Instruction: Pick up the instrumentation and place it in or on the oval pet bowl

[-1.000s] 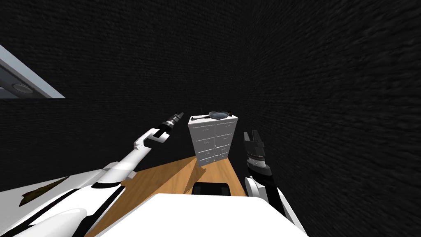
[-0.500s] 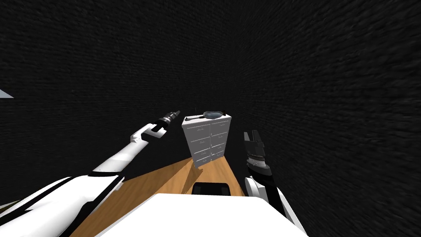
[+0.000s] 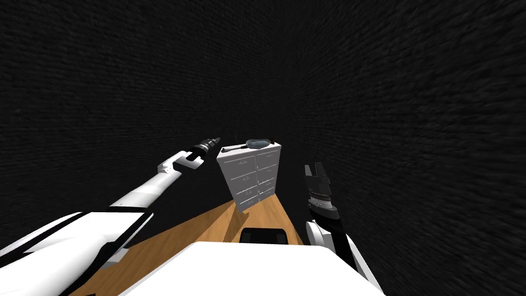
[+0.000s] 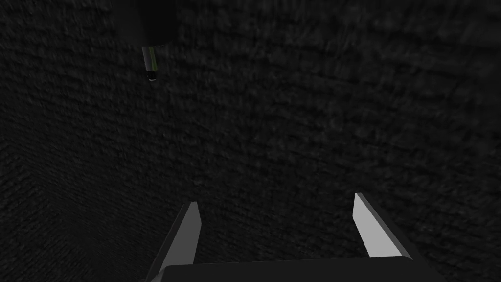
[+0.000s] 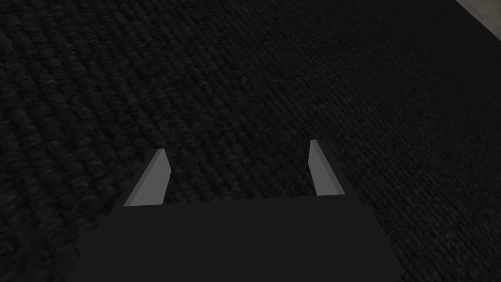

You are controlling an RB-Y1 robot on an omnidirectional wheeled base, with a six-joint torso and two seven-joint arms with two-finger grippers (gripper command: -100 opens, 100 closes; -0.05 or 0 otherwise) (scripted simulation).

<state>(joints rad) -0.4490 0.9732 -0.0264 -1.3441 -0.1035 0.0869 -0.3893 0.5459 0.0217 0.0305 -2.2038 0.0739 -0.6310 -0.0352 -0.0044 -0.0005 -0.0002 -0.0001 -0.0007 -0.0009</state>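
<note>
A light grey chest of drawers (image 3: 250, 174) stands ahead against dark walls. On its top lies a bluish-grey oval bowl (image 3: 258, 143), and just left of it a long dark instrument (image 3: 233, 148). My left gripper (image 3: 213, 142) is stretched out at the height of the chest's top, a short way left of the instrument and clear of it. In the left wrist view its fingers (image 4: 188, 232) stand apart with nothing between them. My right gripper (image 3: 315, 171) hangs lower, right of the chest, and its fingers (image 5: 323, 169) are also apart and empty.
Dark rough walls close in on both sides and behind the chest. A strip of wooden floor (image 3: 205, 226) leads up to the chest's foot. A small dark tube (image 4: 150, 63) hangs against the wall in the left wrist view.
My view has swung right: the chest has slid left in the picture and the light frame at far left has gone out of view. The left arm has stretched out further.
</note>
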